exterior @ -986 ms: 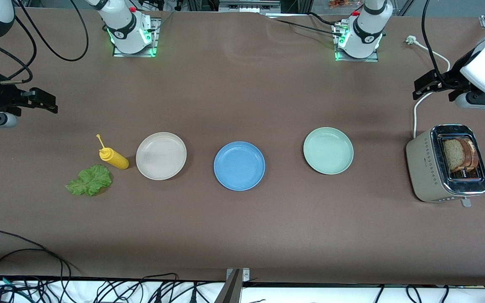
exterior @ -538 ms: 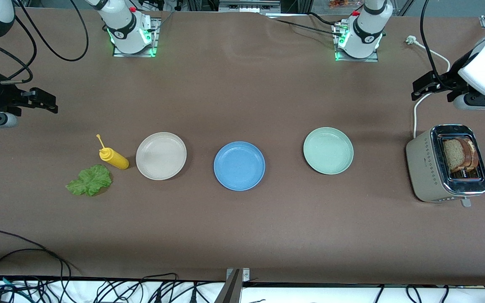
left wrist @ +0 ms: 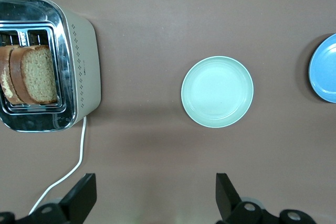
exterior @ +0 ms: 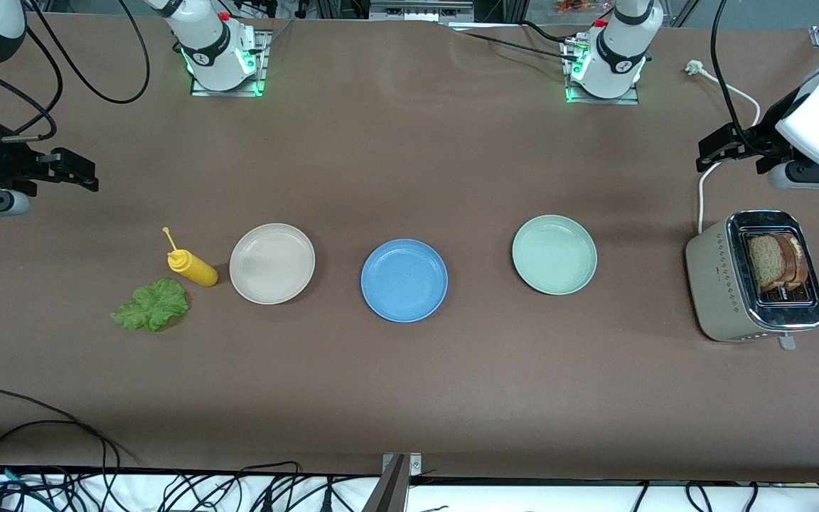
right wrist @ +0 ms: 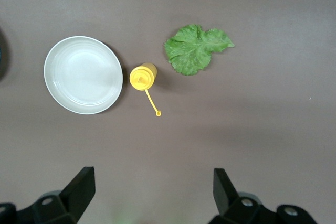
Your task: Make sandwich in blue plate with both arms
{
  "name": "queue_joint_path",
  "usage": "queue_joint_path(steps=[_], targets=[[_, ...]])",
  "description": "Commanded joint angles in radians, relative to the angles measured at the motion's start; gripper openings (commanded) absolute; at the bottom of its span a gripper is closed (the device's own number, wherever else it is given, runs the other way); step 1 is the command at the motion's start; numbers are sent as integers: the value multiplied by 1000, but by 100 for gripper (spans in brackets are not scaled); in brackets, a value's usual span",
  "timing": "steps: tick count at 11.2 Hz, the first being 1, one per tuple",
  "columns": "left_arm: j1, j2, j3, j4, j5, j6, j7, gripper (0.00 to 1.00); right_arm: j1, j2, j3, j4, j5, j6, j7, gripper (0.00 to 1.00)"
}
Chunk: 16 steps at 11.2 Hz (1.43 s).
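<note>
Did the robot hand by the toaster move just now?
Hardly. The left gripper stayed almost still. It is open over bare table.

Beige plate [exterior: 271,263], green plate [exterior: 554,254], yellow bottle [exterior: 193,267], seemingly a toaster [exterior: 719,291].

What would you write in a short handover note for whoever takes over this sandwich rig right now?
Left gripper: open, empty, over the table near the toaster.
Right gripper: open, empty, waiting over the table at its own end.
Blue plate: bare, mid-table between the beige and green plates.
Bread slices: both in the toaster.
Lettuce: on the table beside the mustard bottle.
Done: nothing.
Left: everything.
</note>
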State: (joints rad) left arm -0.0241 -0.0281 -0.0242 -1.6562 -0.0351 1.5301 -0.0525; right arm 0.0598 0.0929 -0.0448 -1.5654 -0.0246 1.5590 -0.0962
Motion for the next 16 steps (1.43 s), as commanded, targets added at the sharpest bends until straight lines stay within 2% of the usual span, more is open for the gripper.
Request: queue_joint_path(steps=[1,5,11,13,16], targets=[[1,22,1,29,23,1,-3,100,2,-13,2,-7,-5,-10,-3,100],[4,57,13,51,50,8,0,100,2,-13,2,-7,-5,-10,-3,100],[7,177,98,65,50,160,13,100,3,-13,2,-7,-5,-10,-3,100],[7,238,150,65,47,227,16,100,3,-13,3,-7,-5,-10,-3,100],[9,313,194,67,38,291,85,100,3,-13,3,-7,-5,-10,-3,100]])
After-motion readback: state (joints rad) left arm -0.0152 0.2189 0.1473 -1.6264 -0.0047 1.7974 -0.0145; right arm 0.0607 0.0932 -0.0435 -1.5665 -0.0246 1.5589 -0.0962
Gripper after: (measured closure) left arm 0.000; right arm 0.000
